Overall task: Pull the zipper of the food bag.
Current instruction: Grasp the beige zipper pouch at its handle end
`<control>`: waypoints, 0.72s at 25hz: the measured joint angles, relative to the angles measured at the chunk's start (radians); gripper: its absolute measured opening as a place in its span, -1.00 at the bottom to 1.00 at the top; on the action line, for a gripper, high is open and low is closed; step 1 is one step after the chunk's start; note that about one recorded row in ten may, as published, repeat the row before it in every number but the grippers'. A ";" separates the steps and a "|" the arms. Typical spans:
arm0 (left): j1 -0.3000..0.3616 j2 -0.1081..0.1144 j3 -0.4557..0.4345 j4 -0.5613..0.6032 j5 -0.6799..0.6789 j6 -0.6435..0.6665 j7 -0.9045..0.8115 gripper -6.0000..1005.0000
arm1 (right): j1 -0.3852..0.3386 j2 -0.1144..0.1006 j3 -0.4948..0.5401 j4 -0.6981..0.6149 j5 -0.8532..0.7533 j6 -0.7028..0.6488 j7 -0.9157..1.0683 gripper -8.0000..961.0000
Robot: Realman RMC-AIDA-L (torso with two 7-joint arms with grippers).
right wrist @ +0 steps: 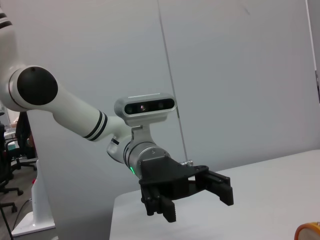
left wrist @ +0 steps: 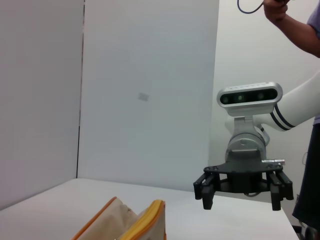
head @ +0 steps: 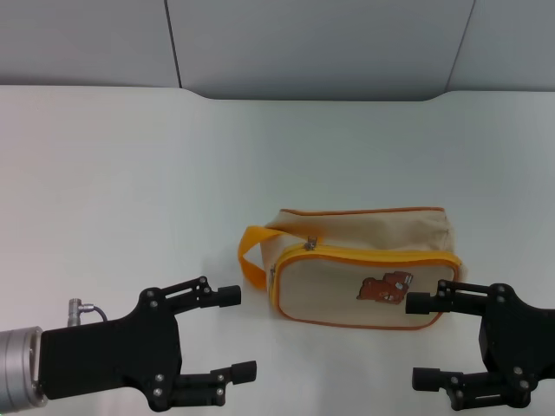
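Note:
The food bag [head: 364, 264] is a beige canvas pouch with orange-yellow trim and lies on the white table [head: 130, 173], its brown bear patch [head: 386, 288] facing me. The zipper [head: 373, 254] runs around the front panel edge, and its small silver pull tab [head: 309, 243] sits at the upper left corner, beside the orange loop handle [head: 251, 256]. My left gripper [head: 236, 334] is open, low and to the left of the bag, apart from it. My right gripper [head: 420, 341] is open in front of the bag's right end. The left wrist view shows a corner of the bag [left wrist: 131, 224] and the right gripper [left wrist: 241, 204].
Grey wall panels [head: 303, 43] stand behind the table's far edge. A person [left wrist: 305, 30] stands behind the right arm in the left wrist view. The right wrist view shows the left gripper [right wrist: 197, 205], the orange trim of the bag [right wrist: 307, 231] and office chairs [right wrist: 10, 165].

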 joint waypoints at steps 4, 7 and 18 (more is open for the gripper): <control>0.004 0.000 0.000 0.000 -0.008 -0.003 0.002 0.65 | -0.001 0.000 0.001 0.000 0.000 0.001 -0.001 0.67; 0.004 -0.001 0.000 -0.001 -0.009 -0.011 0.003 0.65 | -0.003 0.002 0.002 0.000 0.002 0.001 -0.003 0.66; -0.001 -0.003 -0.009 -0.078 -0.042 -0.103 0.077 0.65 | -0.008 0.002 0.060 0.000 0.003 -0.003 -0.015 0.64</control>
